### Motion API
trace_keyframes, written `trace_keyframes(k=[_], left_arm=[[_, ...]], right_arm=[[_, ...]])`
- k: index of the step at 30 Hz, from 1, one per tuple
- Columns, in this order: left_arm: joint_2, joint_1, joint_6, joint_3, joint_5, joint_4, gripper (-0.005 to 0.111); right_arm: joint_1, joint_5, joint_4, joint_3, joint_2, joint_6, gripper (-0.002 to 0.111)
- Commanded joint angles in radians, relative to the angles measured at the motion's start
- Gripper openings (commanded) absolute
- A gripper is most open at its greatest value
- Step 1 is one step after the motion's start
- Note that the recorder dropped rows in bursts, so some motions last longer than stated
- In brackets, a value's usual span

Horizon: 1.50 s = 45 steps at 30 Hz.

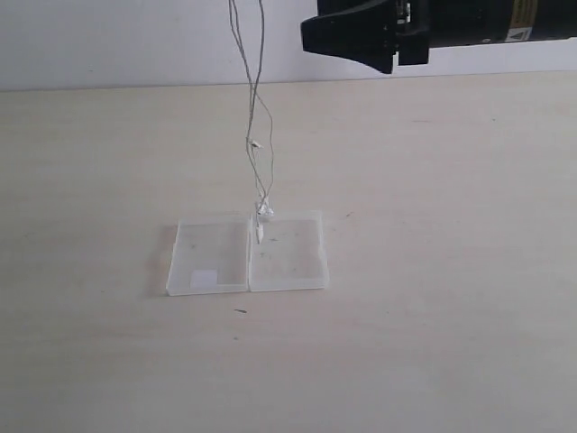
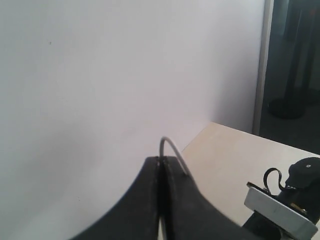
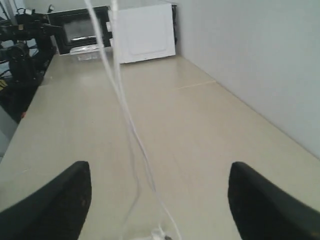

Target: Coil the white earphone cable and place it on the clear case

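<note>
We see a pale table (image 1: 433,271) with the clear case (image 1: 288,262) lying open and flat near its middle, the two square halves side by side. The left half carries a small white label (image 1: 206,277) at its near corner.

The white earphone cable (image 1: 255,108) hangs straight down in several loose strands from above the top of the exterior view. Its earbuds (image 1: 265,215) dangle at the bottom, over the seam between the two halves and close to the case's far edge. We cannot tell whether the lowest tip touches the plastic.

The left gripper (image 2: 161,162) is out of the exterior view. In its own wrist view, its two black fingers are pressed together on the cable (image 2: 172,147), which arcs out from between the tips.

The right gripper (image 1: 361,41) hovers high just right of the middle, apart from the strands. In its wrist view, its fingers (image 3: 55,200) stand wide apart and hold nothing. The cable (image 3: 127,115) hangs in the gap between them.

A tiny dark speck (image 1: 241,311) lies on the table just near of the case.
</note>
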Motion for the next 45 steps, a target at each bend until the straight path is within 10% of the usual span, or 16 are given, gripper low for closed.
trace_keyframes(k=[1,28,45], left_arm=[[-0.001,0.000,-0.006,-0.006,0.014,-0.012,0.000],[-0.001,0.000,-0.006,-0.006,0.018,-0.047,0.000],[-0.001,0.000,-0.006,-0.006,0.018,-0.047,0.000]], right_arm=[[0.056,-0.013,0.026,-0.009,-0.012,-0.024,0.073],[0.222,0.087,0.159,-0.009,-0.008,-0.096,0.059],[0.222,0.118,0.159,-0.009,-0.008,-0.078,0.000]])
